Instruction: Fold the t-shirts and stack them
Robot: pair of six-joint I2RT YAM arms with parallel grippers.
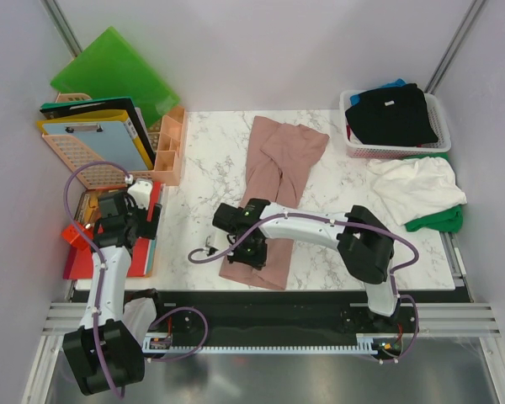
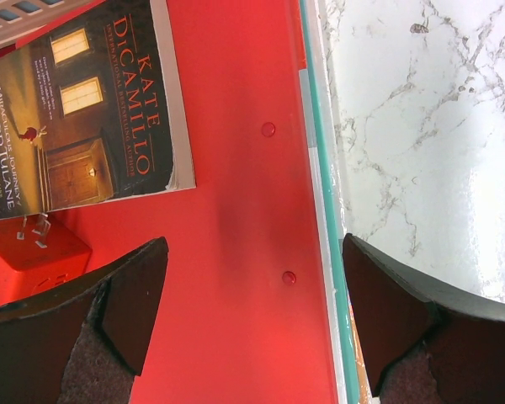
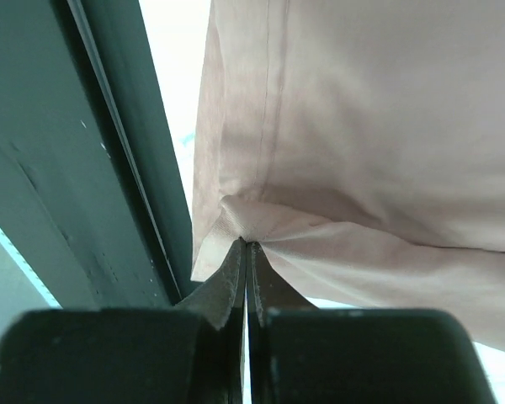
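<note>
Dusty-pink soft cloth t-shirt lies on the white marble table as a long narrow strip, its sides apparently folded in. The right claw is clenched on the near end, its tips pinching a fold of the cloth there. From that claw the strip's long axis runs away toward the far edge, leaning slightly right; I cannot tell which end is the collar.

My reading is that the lengthwise fold is done, the crosswise fold is not, and no stack exists yet.

Well left of that claw, the left claw hangs released over a flat red plastic folder. Right of the right claw, a crumpled white t-shirt covers a green t-shirt. Beyond them, a black t-shirt fills a white mesh basket.
</note>
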